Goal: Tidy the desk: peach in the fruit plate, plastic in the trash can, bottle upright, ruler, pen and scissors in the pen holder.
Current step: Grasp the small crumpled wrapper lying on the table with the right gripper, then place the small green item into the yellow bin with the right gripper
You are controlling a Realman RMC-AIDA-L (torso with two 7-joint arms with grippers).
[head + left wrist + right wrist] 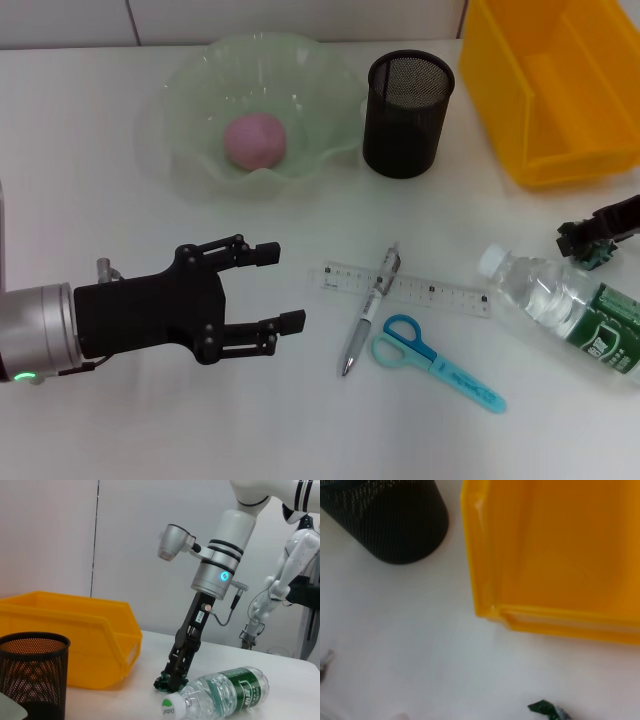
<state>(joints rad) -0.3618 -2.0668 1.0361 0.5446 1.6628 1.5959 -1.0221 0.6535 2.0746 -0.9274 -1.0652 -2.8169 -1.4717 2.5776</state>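
Peach (255,139) lies inside the pale green fruit plate (190,80) at upper centre of the head view. The black mesh pen holder (406,113) stands upright just to the right of the plate, and the yellow bin (560,90) fills the upper right corner.

Lower centre of the head view: the clear ruler (440,290) lies flat, the pen (370,310) lies across it, and the blue scissors (435,362) lie just below, touching neither holder nor plate. The bottle (560,305) lies on its side at the right edge, white cap pointing left.

The left gripper (282,286) hovers at lower left of the head view, fingers spread and holding nothing.

The right gripper (590,243) shows only partly at the right edge of the head view. The left wrist view shows more: that gripper (172,679) is tip-down at the table beside the bottle's cap end, with a dark green scrap of plastic (162,682) at its tip. Whether its fingers are pinching cannot be told. The right wrist view shows the scrap (547,710) at the lower edge, below the bin wall.
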